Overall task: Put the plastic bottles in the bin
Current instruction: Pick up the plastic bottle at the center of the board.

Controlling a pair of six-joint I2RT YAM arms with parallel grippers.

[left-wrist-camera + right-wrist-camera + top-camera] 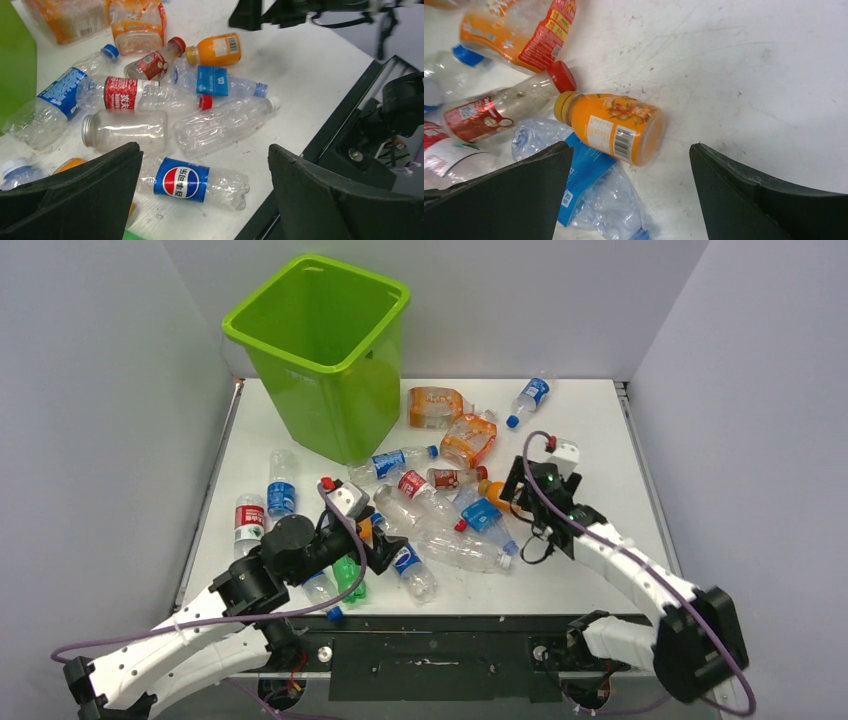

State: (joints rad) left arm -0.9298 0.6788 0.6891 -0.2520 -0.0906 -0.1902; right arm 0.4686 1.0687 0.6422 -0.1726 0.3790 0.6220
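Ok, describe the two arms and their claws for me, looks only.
The left arm and right arm are both built from white shell links joined by black joints. A purple cable runs loosely along each. A small white camera block sits at each wrist. The left claw and right claw each have two broad, matte black, wedge-shaped fingers.

glossy lime plastic bin (330,370), clear crinkled plastic bottles (220,125), matt scuffed white table (749,75), perhaps laminate
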